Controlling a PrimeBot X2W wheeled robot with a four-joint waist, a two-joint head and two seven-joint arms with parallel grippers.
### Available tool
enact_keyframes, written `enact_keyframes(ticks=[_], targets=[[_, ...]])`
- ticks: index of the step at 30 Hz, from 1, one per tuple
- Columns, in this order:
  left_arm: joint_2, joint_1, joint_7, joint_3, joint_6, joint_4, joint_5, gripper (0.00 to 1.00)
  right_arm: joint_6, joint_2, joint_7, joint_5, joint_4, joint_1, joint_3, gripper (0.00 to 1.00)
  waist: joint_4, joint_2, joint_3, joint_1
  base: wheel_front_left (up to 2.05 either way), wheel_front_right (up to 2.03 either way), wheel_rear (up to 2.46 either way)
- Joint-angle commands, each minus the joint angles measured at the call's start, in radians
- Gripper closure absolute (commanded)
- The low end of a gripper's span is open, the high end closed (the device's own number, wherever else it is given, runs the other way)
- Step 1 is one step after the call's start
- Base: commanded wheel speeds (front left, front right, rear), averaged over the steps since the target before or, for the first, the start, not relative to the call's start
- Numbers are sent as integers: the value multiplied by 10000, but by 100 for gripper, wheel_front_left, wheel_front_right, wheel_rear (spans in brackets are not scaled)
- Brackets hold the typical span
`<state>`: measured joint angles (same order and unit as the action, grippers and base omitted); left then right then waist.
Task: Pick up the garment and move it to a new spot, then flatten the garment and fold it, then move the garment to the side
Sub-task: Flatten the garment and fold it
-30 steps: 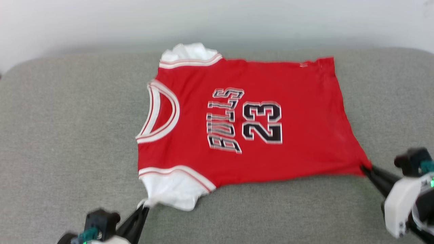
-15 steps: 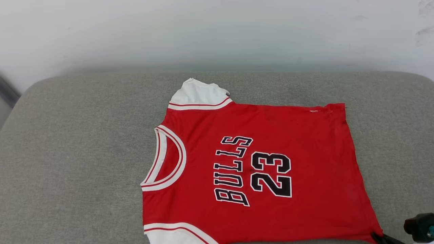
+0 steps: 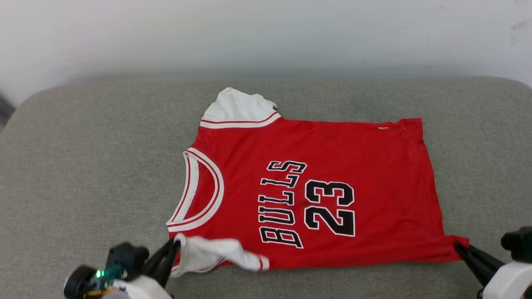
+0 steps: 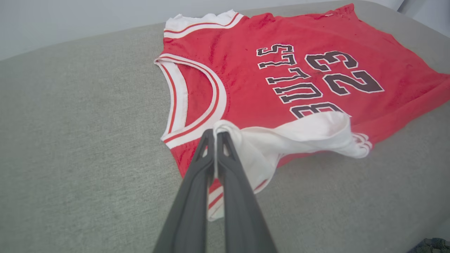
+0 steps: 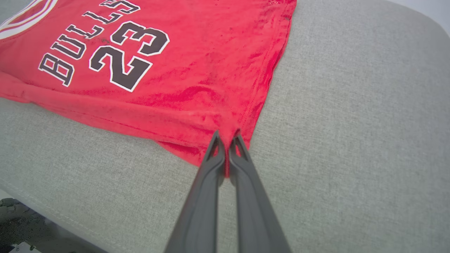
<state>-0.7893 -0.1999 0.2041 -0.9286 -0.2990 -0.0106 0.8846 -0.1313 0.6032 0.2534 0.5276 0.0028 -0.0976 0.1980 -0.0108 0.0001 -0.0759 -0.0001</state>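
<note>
the garment (image 3: 316, 166) lies front-up on the grey padded surface (image 3: 83, 174), collar toward the robot's left, with a pale wall (image 3: 266, 33) behind. the left claw (image 3: 176, 245) pinches the near white sleeve, which is drawn over the red front. the right claw (image 3: 457, 246) pinches the near hem corner. a dark patch shows below the surface's edge, perhaps floor.

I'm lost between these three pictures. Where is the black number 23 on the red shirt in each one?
Head view: the 23 lies right of centre on the red shirt, turned sideways.
Left wrist view: the 23 is at the upper right.
Right wrist view: the 23 is at the upper left.
Shared landmark: the word BULLS runs right alongside it in all three.
</note>
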Motion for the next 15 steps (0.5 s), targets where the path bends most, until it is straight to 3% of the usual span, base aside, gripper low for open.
enact_keyframes(ticks=[1,15], targets=[[32,-466,-79,107,110,65,-141,100,11,-66,17,0,-63,255,-86,100,-70,-1,-152,1,0,0,0],[235,-3620,-775,572,1052,1543,-806,100,11,-60,245,-63,235,2594,606,100,-597,-1,-2088,1,0,0,0]])
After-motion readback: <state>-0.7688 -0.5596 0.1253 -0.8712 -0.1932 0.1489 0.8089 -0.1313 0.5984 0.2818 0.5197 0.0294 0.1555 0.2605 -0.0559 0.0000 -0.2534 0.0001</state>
